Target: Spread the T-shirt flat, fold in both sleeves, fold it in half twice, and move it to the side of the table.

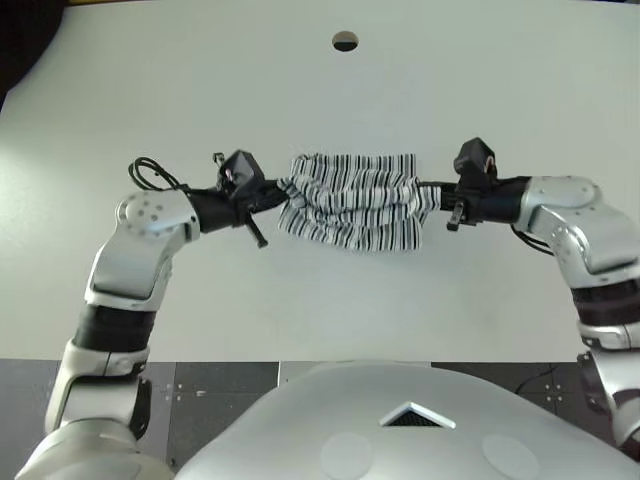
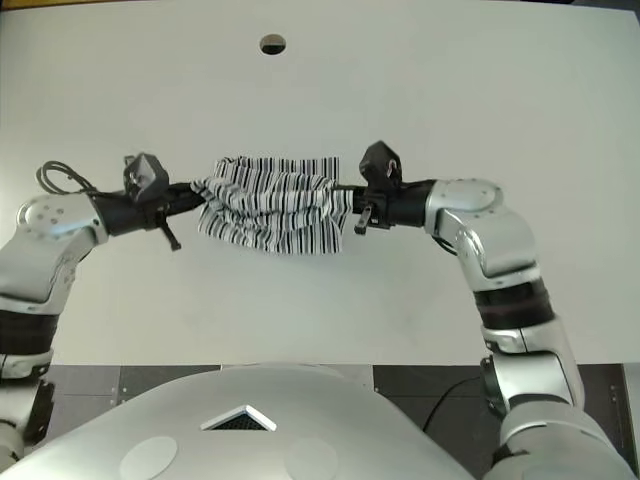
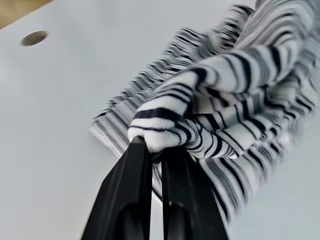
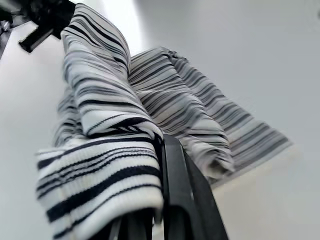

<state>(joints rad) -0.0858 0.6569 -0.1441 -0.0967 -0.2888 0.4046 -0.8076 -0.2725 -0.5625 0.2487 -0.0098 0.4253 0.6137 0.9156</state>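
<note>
White table (image 1: 520, 90) | striped T-shirt (image 1: 355, 200) bunched, pinched by both pincers

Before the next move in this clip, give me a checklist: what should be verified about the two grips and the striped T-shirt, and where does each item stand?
1. Left gripper clamped on the striped T-shirt: ok.
2. Right gripper clamped on its opposite end: ok.
3. T-shirt spread flat: not ok, it is bunched and sags between the grippers.
4. Sleeves folded in: cannot tell, they are lost in the folds.
5. T-shirt apart from the table hole: ok, the hole lies farther back.
</note>
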